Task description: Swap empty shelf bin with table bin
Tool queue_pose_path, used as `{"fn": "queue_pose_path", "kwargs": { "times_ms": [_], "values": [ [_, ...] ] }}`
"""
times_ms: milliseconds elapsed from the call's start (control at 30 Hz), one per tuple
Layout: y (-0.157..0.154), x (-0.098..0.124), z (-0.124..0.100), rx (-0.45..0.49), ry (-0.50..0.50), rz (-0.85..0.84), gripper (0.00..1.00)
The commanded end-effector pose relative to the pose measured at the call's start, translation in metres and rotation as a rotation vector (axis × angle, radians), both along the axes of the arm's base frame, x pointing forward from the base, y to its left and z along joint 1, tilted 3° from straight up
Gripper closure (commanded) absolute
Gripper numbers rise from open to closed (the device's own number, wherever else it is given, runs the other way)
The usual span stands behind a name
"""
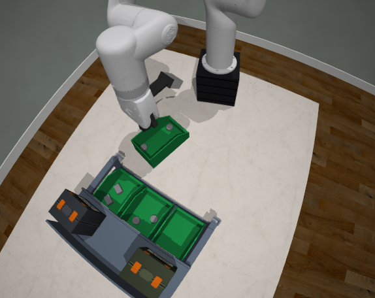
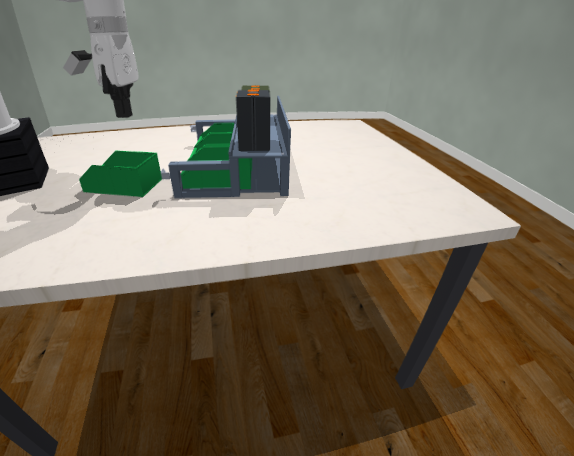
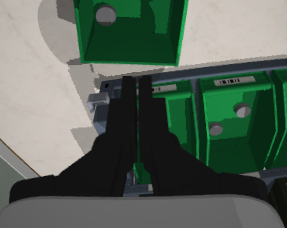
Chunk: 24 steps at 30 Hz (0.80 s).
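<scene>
one closed gripper (image 1: 149, 125) (image 2: 123, 115) (image 3: 138, 95), empty, hangs above the table, fingers pointing down, near the filled bin (image 1: 160, 140) (image 2: 128, 174) (image 3: 131, 45). the empty bin (image 1: 181, 230) (image 2: 220, 127) (image 3: 286, 117) sits beyond, in the shelf's (image 1: 202, 243) (image 2: 203, 164) (image 3: 231, 67) end place. taking it out looks like the step in hand; next, swing over, open and grip its wall.

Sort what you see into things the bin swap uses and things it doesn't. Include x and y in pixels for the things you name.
Used:
- gripper (image 1: 149, 125) (image 2: 123, 116) (image 3: 138, 95)
- empty open bin (image 1: 179, 231)
- table bin with two grey parts (image 1: 159, 138) (image 2: 128, 177) (image 3: 128, 50)
- shelf (image 1: 114, 230) (image 2: 235, 175) (image 3: 181, 75)
- table top (image 1: 257, 157) (image 2: 383, 200) (image 3: 31, 115)

Not used:
- dark grey case (image 1: 75, 212) (image 2: 253, 122)
- olive case (image 1: 147, 275)
</scene>
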<state>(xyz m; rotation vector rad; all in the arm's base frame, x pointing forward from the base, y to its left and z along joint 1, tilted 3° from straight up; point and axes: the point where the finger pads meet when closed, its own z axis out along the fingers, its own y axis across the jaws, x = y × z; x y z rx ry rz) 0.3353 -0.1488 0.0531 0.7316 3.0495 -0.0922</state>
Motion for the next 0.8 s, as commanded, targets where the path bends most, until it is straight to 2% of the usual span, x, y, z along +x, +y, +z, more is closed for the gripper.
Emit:
{"fn": "queue_pose_path", "kwargs": {
  "times_ms": [0,133,233,767],
  "values": [
    [-0.017,-0.024,-0.006,-0.001,-0.016,-0.027,1.0],
    [-0.027,-0.05,-0.015,0.0,-0.017,-0.057,1.0],
    [-0.03,-0.06,-0.018,0.0,-0.018,-0.069,1.0],
    [-0.03,-0.063,-0.019,0.0,-0.018,-0.072,1.0]
  ]
}}
